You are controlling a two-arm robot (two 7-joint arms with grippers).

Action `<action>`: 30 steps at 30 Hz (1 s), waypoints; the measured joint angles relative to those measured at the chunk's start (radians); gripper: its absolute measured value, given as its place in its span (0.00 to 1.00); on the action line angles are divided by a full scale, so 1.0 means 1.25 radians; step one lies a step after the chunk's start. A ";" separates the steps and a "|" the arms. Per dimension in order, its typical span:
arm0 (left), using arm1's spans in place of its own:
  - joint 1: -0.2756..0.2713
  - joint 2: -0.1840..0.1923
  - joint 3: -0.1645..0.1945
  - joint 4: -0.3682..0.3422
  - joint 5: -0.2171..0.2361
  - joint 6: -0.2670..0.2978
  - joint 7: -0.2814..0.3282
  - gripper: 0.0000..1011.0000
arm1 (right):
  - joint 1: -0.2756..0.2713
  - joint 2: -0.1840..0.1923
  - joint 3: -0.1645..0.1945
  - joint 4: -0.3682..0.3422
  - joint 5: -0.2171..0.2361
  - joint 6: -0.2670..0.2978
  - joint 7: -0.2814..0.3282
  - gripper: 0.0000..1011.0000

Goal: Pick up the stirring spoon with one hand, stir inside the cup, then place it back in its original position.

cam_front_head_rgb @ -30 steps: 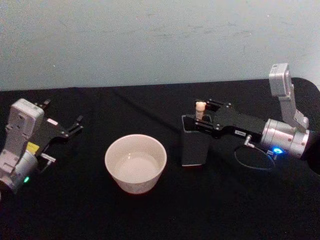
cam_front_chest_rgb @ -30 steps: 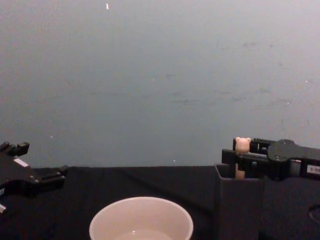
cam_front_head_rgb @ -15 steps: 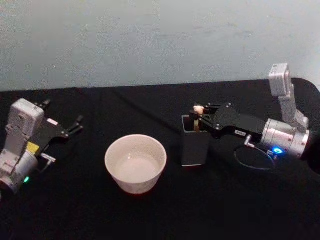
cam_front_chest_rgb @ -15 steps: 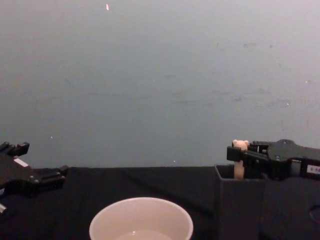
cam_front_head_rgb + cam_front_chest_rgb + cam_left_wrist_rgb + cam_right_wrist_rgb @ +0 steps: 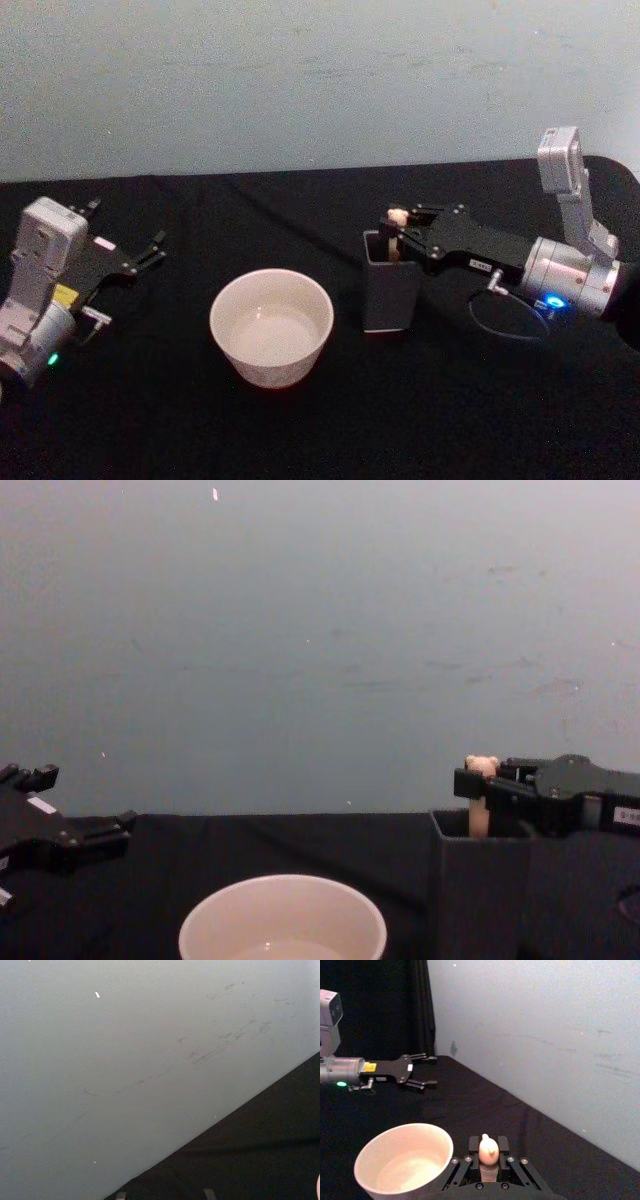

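Note:
The stirring spoon (image 5: 397, 219), a pale stick with a small bear-head knob, stands in the dark grey square holder (image 5: 390, 285) with its knob above the holder's mouth. My right gripper (image 5: 398, 236) reaches in from the right and is shut on the spoon just below the knob. In the right wrist view the spoon (image 5: 489, 1150) sits tight between the black fingers (image 5: 472, 1146). The chest view shows the knob (image 5: 481, 767) over the holder (image 5: 478, 880). The cream-white cup (image 5: 271, 327) stands left of the holder. My left gripper (image 5: 128, 222) rests open at the far left.
A black cloth covers the table (image 5: 450, 400), with a pale grey wall close behind it. A thin cable loop (image 5: 505, 320) hangs under the right wrist. The cup (image 5: 405, 1160) lies between the two arms, with bare cloth in front of it.
Over the last second my right gripper has closed on the spoon. The left arm has not moved.

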 joint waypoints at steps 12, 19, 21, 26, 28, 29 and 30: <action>0.000 0.000 0.000 0.000 0.000 0.000 0.000 0.99 | -0.085 0.031 0.048 -0.172 -0.025 0.017 -0.135 0.21; 0.000 0.000 0.000 0.000 0.000 0.000 0.000 0.99 | -0.129 0.042 0.084 -0.265 -0.017 0.033 -0.184 0.21; 0.000 0.000 0.000 0.000 0.000 0.000 0.000 0.99 | -0.139 0.046 0.093 -0.288 -0.016 0.033 -0.189 0.21; 0.000 0.000 0.000 0.000 0.000 0.000 0.000 0.99 | -0.149 0.052 0.106 -0.324 -0.014 0.025 -0.190 0.21; 0.000 0.000 0.000 0.000 0.000 0.000 0.000 0.99 | -0.152 0.054 0.112 -0.339 -0.013 0.020 -0.189 0.21; 0.000 0.000 0.000 0.000 0.000 0.000 0.000 0.99 | -0.152 0.055 0.113 -0.342 -0.013 0.018 -0.189 0.21; 0.000 0.000 0.000 0.000 0.000 0.000 0.000 0.99 | -0.152 0.055 0.116 -0.349 -0.013 0.014 -0.188 0.21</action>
